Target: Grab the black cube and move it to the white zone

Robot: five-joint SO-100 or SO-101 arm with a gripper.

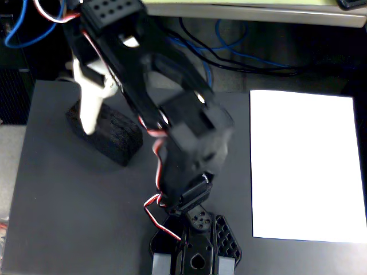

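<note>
The black cube (114, 140) is an oblong spongy block lying slantwise on the dark grey mat, left of centre in the fixed view. My gripper (108, 121) comes down from the top left, blurred by motion. Its white finger (89, 109) stands in front of the block's upper-left end. The black jaw merges with the arm on the other side, and the block shows in the gap between them, so the jaws look open around that end. The white zone (304, 166) is a large paper sheet on the right, well apart from the block.
The arm's black links (183, 132) cross the middle, down to the base (195, 252) at the bottom edge. Red and white wires (155, 215) loop beside the base. Blue and black cables (241, 54) lie behind the dark grey mat (69, 206).
</note>
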